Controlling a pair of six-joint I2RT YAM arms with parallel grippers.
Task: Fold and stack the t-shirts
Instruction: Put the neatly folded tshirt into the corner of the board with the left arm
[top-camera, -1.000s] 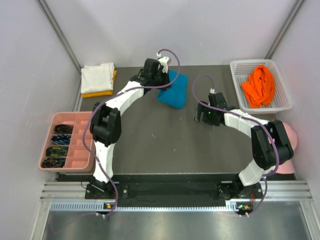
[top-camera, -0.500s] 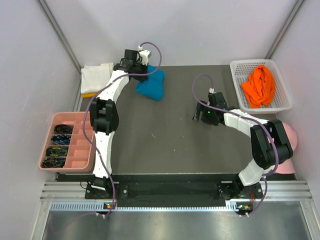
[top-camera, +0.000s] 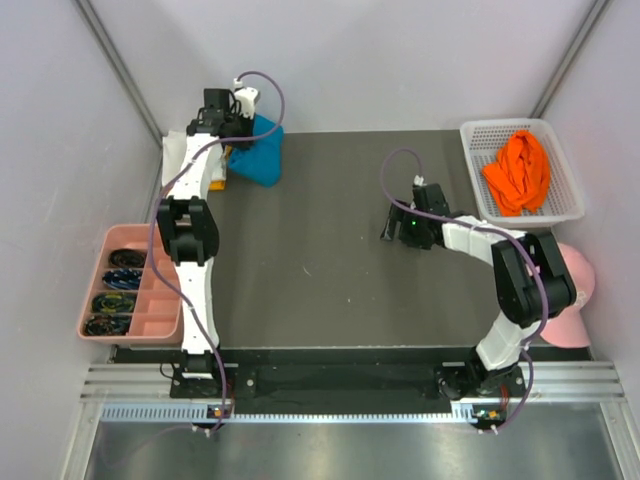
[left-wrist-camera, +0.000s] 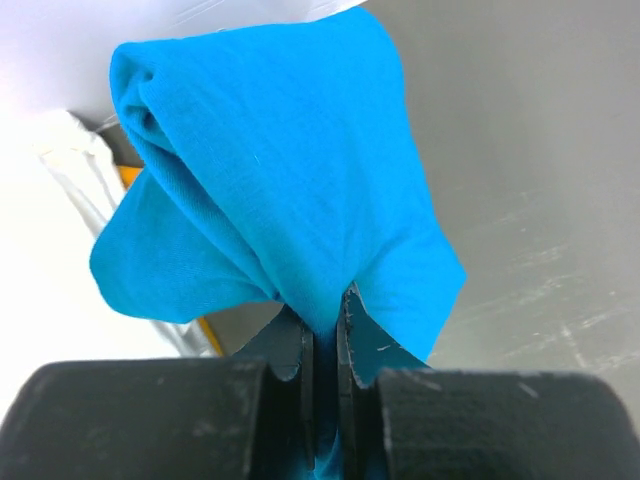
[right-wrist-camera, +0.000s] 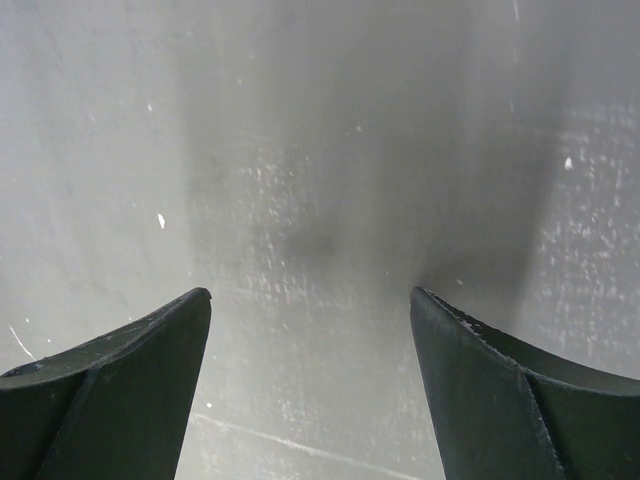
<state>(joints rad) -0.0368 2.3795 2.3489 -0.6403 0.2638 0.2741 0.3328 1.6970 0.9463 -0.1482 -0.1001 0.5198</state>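
My left gripper (top-camera: 240, 128) is shut on the folded teal-blue t-shirt (top-camera: 260, 155) and holds it at the back left, beside the stack of a white t-shirt (top-camera: 177, 158) on a yellow-orange one (top-camera: 217, 183). In the left wrist view the teal-blue t-shirt (left-wrist-camera: 280, 190) hangs bunched from the gripper (left-wrist-camera: 325, 305), with the white t-shirt (left-wrist-camera: 70, 260) and an edge of the yellow-orange one (left-wrist-camera: 207, 335) to its left. The bright orange t-shirt (top-camera: 517, 170) lies crumpled in the white basket (top-camera: 480, 135). My right gripper (top-camera: 392, 226) is open and empty over the bare dark mat (right-wrist-camera: 320, 150).
A pink compartment tray (top-camera: 155, 300) with small coiled items stands at the left edge. A pink baseball cap (top-camera: 572, 300) lies at the right edge behind my right arm. Grey walls close in the back and both sides.
My left gripper has carried the teal-blue t-shirt leftward from the back middle of the mat to the white and yellow-orange stack. The right arm has barely moved.
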